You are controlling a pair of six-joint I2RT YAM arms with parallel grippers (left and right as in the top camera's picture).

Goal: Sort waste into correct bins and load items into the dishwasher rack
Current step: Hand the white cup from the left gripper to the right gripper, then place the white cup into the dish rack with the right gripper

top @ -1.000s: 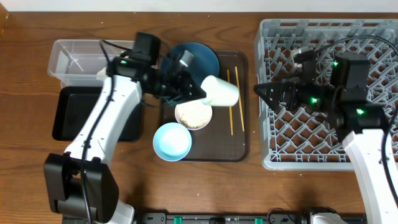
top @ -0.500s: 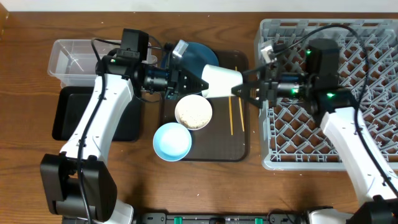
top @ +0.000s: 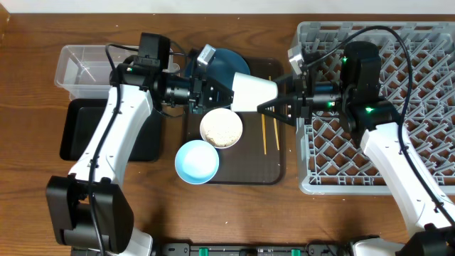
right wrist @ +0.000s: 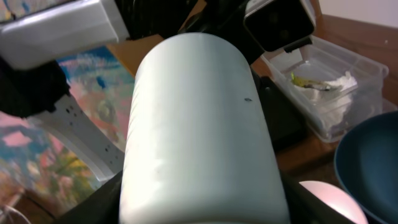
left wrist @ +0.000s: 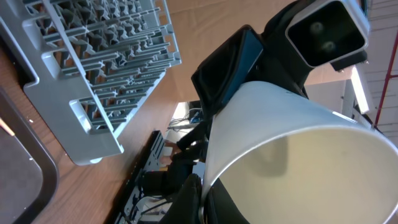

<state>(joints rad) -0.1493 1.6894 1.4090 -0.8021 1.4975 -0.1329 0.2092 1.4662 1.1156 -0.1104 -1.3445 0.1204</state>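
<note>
Hanging above brown tray (top: 249, 168) — white cup (top: 252, 92)

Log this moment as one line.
phase: cup handover | left jaws: shut on cup, over tray | right jaws: around cup's other end, grip unclear | rack: cup not yet in

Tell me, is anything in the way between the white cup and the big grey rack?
Only the right gripper. The left gripper holds the small white cup in the air over the brown tray, and the right fingers reach around its end from the dishwasher rack side. No dish lies between the cup and the rack.
</note>
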